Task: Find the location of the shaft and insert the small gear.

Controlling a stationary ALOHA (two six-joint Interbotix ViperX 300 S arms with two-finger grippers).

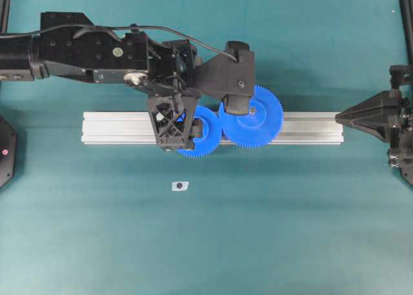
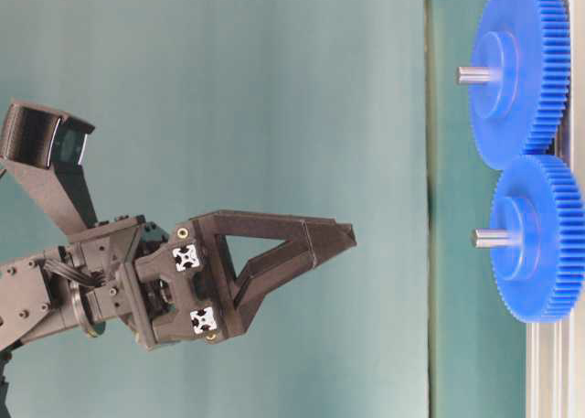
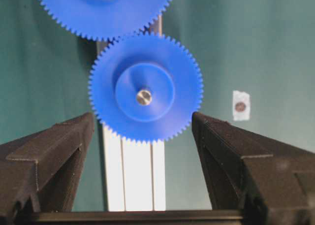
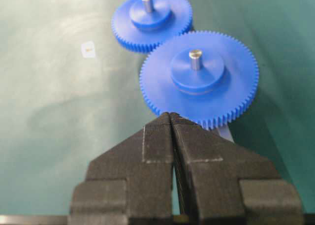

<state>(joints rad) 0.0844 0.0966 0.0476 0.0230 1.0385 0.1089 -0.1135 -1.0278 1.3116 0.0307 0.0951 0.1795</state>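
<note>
My left gripper (image 3: 142,131) hung over the small gear (image 1: 201,135) with its jaws spread wide, holding nothing. That gear sat on a grey pin on the rail (image 1: 116,127), near the rail's middle, meshed with the large gear (image 1: 255,117). My right gripper (image 4: 171,117) was closed and empty, off the rail's right end. The shaft (image 1: 179,186) stood alone just in front of the rail.

A robotics lab bench. A teal mat (image 1: 310,230) covers the tabletop, with an aluminium extrusion rail (image 1: 116,128) at mid-frame and black robot arms entering from both sides.
</note>
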